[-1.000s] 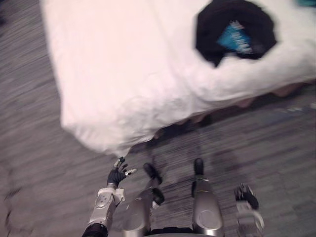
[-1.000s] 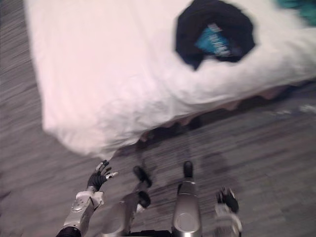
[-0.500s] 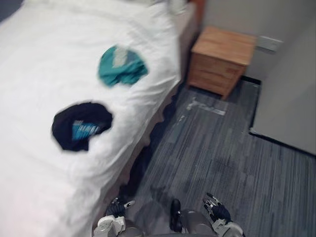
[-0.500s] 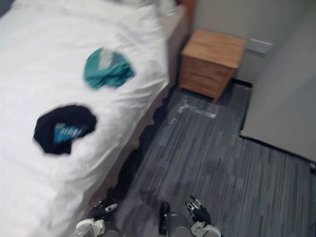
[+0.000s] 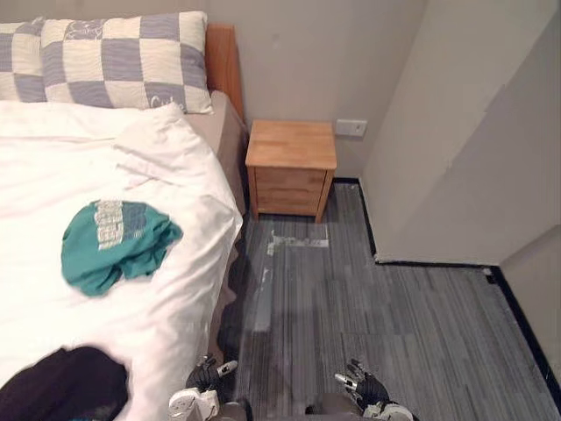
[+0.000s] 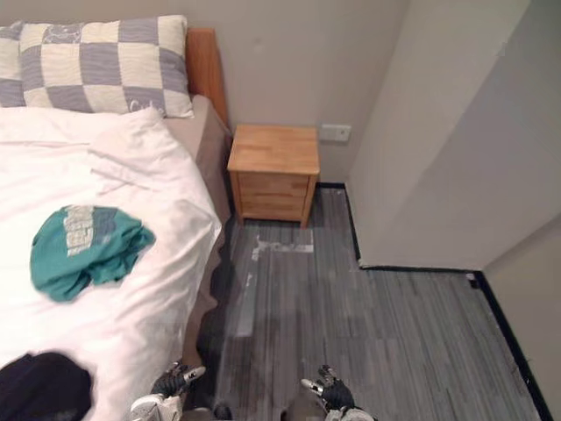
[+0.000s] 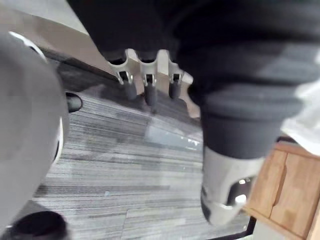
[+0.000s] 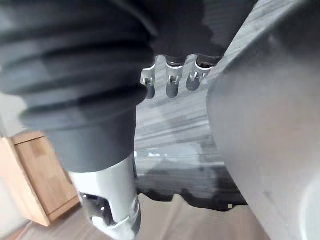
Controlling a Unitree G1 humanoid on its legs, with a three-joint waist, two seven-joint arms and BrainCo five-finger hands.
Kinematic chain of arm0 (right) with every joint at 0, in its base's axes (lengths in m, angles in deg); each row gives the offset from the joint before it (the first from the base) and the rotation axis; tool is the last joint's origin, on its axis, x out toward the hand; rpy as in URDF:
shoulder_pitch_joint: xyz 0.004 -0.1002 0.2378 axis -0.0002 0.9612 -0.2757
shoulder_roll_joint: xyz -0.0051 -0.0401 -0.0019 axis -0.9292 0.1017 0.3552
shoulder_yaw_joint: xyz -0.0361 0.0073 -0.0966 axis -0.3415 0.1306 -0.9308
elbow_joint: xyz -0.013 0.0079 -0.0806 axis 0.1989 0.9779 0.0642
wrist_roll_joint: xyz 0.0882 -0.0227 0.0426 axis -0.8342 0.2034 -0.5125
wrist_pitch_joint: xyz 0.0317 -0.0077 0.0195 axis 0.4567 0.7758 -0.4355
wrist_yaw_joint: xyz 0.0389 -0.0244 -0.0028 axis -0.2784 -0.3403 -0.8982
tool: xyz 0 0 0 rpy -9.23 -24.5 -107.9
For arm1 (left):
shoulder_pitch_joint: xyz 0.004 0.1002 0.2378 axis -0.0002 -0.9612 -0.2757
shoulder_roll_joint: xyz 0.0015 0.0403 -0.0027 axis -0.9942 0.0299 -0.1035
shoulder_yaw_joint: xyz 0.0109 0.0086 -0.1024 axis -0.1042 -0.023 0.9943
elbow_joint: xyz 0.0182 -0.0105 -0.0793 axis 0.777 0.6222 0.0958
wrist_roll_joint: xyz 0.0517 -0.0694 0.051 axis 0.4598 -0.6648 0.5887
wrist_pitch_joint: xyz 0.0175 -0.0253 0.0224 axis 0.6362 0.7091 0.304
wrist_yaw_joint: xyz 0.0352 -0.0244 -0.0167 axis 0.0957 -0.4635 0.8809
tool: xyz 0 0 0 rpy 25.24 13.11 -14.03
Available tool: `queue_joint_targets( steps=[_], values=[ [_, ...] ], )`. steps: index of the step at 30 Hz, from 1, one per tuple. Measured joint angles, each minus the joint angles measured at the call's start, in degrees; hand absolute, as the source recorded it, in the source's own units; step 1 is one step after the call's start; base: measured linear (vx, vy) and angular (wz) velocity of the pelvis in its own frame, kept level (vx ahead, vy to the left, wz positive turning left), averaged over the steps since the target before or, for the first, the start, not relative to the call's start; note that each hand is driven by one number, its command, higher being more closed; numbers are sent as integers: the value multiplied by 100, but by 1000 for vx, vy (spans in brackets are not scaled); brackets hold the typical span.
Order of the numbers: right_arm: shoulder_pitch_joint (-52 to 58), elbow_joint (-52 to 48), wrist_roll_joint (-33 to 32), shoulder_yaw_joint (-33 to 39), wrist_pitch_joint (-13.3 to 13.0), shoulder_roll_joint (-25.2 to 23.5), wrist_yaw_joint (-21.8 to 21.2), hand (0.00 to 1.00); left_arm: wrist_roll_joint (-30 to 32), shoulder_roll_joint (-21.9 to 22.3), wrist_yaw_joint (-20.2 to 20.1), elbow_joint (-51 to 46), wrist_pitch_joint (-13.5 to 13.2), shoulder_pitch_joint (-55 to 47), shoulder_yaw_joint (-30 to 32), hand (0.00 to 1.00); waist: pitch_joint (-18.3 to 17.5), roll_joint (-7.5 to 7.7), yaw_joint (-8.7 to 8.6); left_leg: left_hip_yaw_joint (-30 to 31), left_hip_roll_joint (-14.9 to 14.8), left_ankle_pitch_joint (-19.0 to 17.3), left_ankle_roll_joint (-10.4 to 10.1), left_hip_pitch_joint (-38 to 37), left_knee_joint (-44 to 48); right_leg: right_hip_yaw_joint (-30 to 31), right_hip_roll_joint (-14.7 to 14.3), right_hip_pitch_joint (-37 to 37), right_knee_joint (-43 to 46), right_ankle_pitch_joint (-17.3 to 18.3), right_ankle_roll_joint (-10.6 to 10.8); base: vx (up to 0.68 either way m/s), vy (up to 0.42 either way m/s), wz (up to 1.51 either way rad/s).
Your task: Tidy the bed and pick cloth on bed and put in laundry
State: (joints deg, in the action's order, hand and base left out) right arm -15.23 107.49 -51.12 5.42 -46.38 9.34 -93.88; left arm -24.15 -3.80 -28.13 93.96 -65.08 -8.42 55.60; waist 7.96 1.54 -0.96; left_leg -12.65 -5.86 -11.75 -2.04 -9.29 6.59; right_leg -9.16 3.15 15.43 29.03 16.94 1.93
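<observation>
Soft, even room light fills the scene, and the white duvet [image 5: 53,167] glares almost featureless at the left of the bed [image 5: 224,140]. The grey floor [image 5: 394,333] is dimmer, with a deep shadow along the bed's right edge and under the nightstand [image 5: 291,167]. Up close, the left robot hand [image 7: 148,82] reads dark against the lit floor

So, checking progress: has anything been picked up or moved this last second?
Nothing was taken or released. I only turned and walked toward the pillow and nightstand. The teal cloth and black cloth lie unmoved on the duvet; left hand and right hand stay open, empty.
</observation>
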Motion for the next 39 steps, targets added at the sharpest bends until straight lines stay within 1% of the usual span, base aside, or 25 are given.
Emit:
queue_joint_targets(
  steps=[1, 3, 5, 6, 8, 10, 11, 12, 14, 16, 17, 18, 19, 20, 21, 22, 24, 26, 28, 29, 30, 31, 33, 34, 39],
  values=[
    [-35, -8, -1, 14, -19, 32, 17, 0, 7, 11, 8, 3, 2, -2, 0, 0, 39, -64, -3, 15, -76, -24, -40, -31, -28, -4, -8, 106, -297, -194, -7, 526, -87, 17],
    [-68, -95, 12, 94, -137, 45, 75, 0, -47, 99, 39, 3, -3, -112, 290, 0, 142, -151, -9, 31, -240, -162, -248, -328, -39, 379, 3, 278, -1773, -1335, 62, 579, -179, 12],
    [-76, -139, 20, 96, -118, 13, 114, 0, -127, 146, 42, -15, -2, -175, 515, 0, 142, -107, -4, 95, -252, -299, -288, -514, 37, 453, 107, 181, -1939, -1554, 104, 456, -231, 26],
    [-63, -289, 22, 85, -22, 4, 185, 0, -146, 215, 41, -33, -2, -247, 687, 0, 156, -138, -13, 269, -390, -436, -245, -649, 402, 280, 140, 139, -1410, -1952, 102, 581, -357, 52],
    [-74, -452, 47, -30, 204, 150, 295, 0, -124, 365, 31, -223, -6, -376, 763, 0, 124, -370, 4, 641, -846, -242, -119, 34, 2296, -98, -12, -89, -880, -1406, -161, 583, -435, 61],
    [-101, -778, 47, -132, 322, 194, 304, 0, -92, 554, 12, -387, -39, -442, 993, 0, 153, -550, 80, 859, -1248, 561, -111, 935, 3958, -245, -269, -459, -980, -1101, -324, 582, -434, 34],
    [-175, -961, 64, -282, 380, 173, 305, 0, -24, 578, -22, -473, -150, -515, 1001, 0, 176, -588, 113, 810, -1302, 367, -292, 1319, 4570, -265, -395, -768, -1190, -1001, -401, 392, -255, 14],
    [-228, -1050, 67, -363, 401, 154, 309, 0, -20, 573, -42, -507, -207, -552, 997, 0, 192, -590, 131, 744, -1239, 216, -341, 1475, 4670, -275, -422, -976, -1339, -969, -429, 391, -235, 8],
    [-410, -1495, 207, -543, 447, 179, 357, 0, -57, 562, -102, -630, -460, -619, 880, 0, 252, -520, 244, 65, -643, -255, -201, 1749, 3711, -279, -400, -1794, -1984, -901, -430, 492, -280, 2],
    [-471, -2087, 565, -750, 437, 253, 431, 0, -203, 544, -124, -771, -660, -780, 770, 0, 221, -555, 354, -856, -254, 11, -314, 1848, 1974, -455, -473, -2183, -2419, -895, -439, 480, -234, 11],
    [-490, -2499, 902, -912, 434, 391, 479, 0, -263, 531, -134, -786, -734, -821, 720, 0, 208, -571, 343, -1919, -251, 657, -189, 1981, 1398, -675, -620, -2391, -2642, -831, -500, 338, -121, 49],
    [-499, -2695, 1055, -968, 436, 463, 502, 0, -265, 490, -132, -782, -756, -812, 685, 0, 213, -537, 344, -2489, -274, 891, 238, 2004, 1265, -817, -662, -2470, -2644, -727, -486, 449, -134, 101],
    [-502, -3096, 1258, -1058, 434, 533, 509, 0, -248, 314, -142, -715, -759, -777, 550, 0, 119, -338, 331, -3346, -181, 819, 966, 1922, 990, -1166, -678, -2597, -2599, -496, -383, 509, -114, 151],
    [-639, -3627, 1477, -1244, 336, 763, 470, 0, -359, 176, -144, -604, -672, -644, 460, 0, 29, -114, 313, -3333, 136, 556, 1274, 1908, 660, -1534, -632, -2510, -2021, -191, -199, 536, -124, 159],
    [-734, -3737, 1579, -1279, 293, 854, 448, 0, -420, 149, -139, -562, -623, -575, 446, 0, 31, -8, 298, -3215, 261, 572, 1320, 1883, 487, -1628, -528, -2348, -1584, -74, -91, 549, -153, 145],
    [-975, -3924, 1645, -1380, 257, 1067, 396, 0, -483, 140, -114, -553, -498, -534, 421, 0, 43, 57, 313, -2897, 344, 678, 1397, 1723, 104, -1693, -313, -1842, -233, -70, 74, 512, -146, 108],
    [-1245, -4093, 1654, -1431, 117, 1189, 379, 0, -626, 60, -60, -523, -220, -523, 315, 0, 95, 27, 305, -2180, 337, 681, 1053, 1321, -12, -1609, 158, -1256, 1470, 84, -71, 538, -167, 143],
    [-1357, -4324, 1711, -1616, 47, 1276, 401, 0, -699, -2, 16, -409, -105, -543, 275, 0, 120, -88, 335, -1441, 218, 679, 690, 818, -54, -1369, 372, -1227, 1451, 257, -199, 483, -306, 194],
    [-1606, -4805, 1893, -1881, -11, 1389, 508, 0, -672, -99, -15, -280, -143, -572, 274, 0, 111, -159, 328, -523, -66, 643, 388, 749, -102, -353, 253, -734, 603, 167, -42, 420, -497, 221],
    [-1723, -5049, 1944, -1887, 14, 1409, 582, 0, -616, -195, -53, -247, -181, -578, 292, 0, 107, -51, 307, -55, -26, 682, 221, 888, -158, 420, 218, -584, -70, -38, 183, 280, -512, 242],
    [-1851, -5367, 2103, -1832, 172, 1426, 773, 0, -485, -435, -145, -253, -243, -596, 341, 0, 47, 304, 294, 574, 190, 703, 26, 1141, -159, 1542, 388, -649, -1355, -324, 407, 196, -433, 251],
    [-1952, -5473, 2121, -1792, 269, 1401, 860, 0, -432, -617, -171, -269, -265, -589, 343, 0, 29, 603, 288, 829, 339, 746, -94, 1223, -124, 1825, 565, -700, -1697, -604, 866, 340, -633, 287],
    [-2159, -5460, 2200, -1646, 684, 1646, 1015, 0, -303, -531, -238, -209, -232, -760, 353, 0, 99, 408, 331, 1302, 411, 744, -243, 1394, 289, 1803, 176, -1178, -1851, -948, 453, 332, -471, 195],
    [-2388, -5431, 2300, -1640, 784, 1757, 979, 0, -285, -480, -235, -270, -224, -1004, 412, 0, 69, 100, 453, 1320, 292, 793, -207, 1194, -24, 1554, -50, -1216, -1790, -1002, 382, 178, -188, 100],
    [-3510, -4813, 2319, -1686, 911, 1757, 898, 0, -301, -397, -185, -359, -193, -1231, 573, 0, 158, 11, 605, 1090, -85, 1182, -298, 998, -363, 776, -299, -1540, -1634, -981, 345, 124, -181, 84]
  ],
)
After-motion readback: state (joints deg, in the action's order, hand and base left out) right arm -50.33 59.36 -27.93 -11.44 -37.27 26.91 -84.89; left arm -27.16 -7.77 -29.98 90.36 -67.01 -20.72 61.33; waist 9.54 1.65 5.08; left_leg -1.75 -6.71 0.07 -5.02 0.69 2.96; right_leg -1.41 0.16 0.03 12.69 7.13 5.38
